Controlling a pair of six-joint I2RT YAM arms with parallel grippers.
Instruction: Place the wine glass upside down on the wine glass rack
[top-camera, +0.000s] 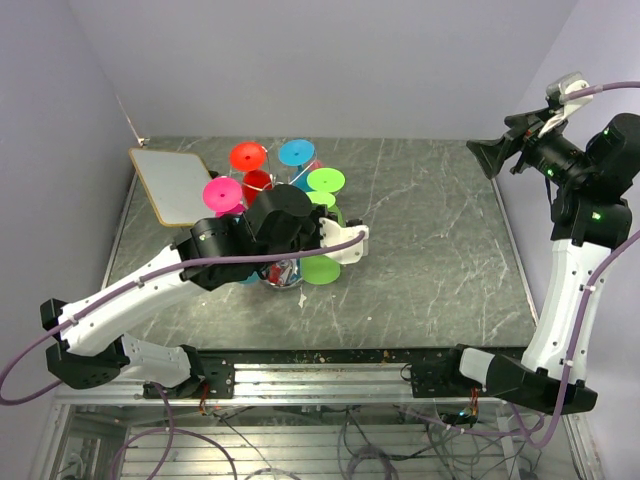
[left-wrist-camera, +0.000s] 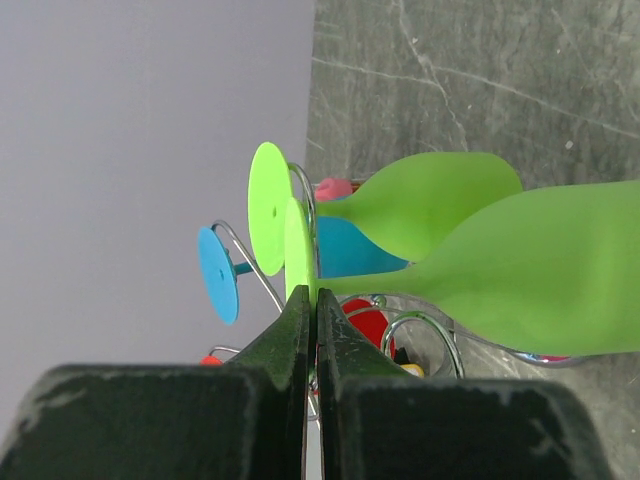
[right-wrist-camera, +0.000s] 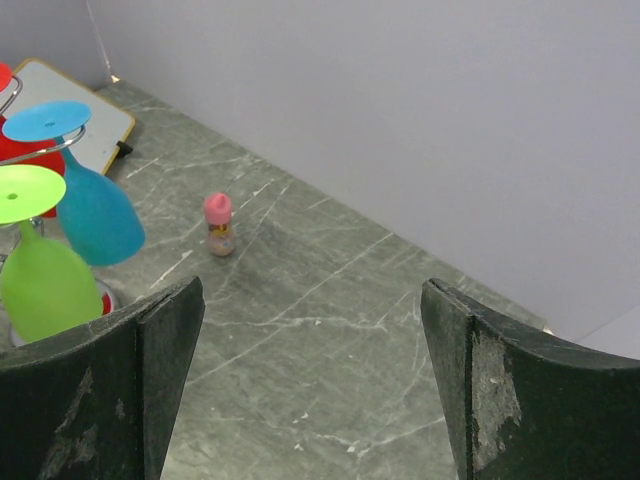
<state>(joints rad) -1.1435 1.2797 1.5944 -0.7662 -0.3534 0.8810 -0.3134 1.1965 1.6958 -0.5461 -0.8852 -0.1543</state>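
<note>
My left gripper (left-wrist-camera: 312, 296) has its jaws almost closed, pinching edge-on the thin foot of the green wine glass (left-wrist-camera: 530, 275). Its bowl fills the right of my wrist view, pointing toward the table, so the glass is already inverted at the wine glass rack (left-wrist-camera: 303, 196), which in the overhead view sits centre-left, mostly under my arm. I cannot tell whether the stem has entered a wire loop. To do this well, I judge I should slide the stem along its loop until the foot bears on wire on both sides. Only then should I ease the jaws apart, slowly, since a pinch on a bare edge could slip. Room is tight: a second green glass (left-wrist-camera: 430, 210) hangs just beside mine at upper centre and a blue glass (left-wrist-camera: 217, 273) beyond at left, so I would back straight out along my fingers' line rather than swing. My right gripper (right-wrist-camera: 310, 300) is spread wide and empty, top right overhead, well apart. Bare table (top-camera: 430, 250) lies right of the rack, a white board (top-camera: 175, 185) at its upper left.
</note>
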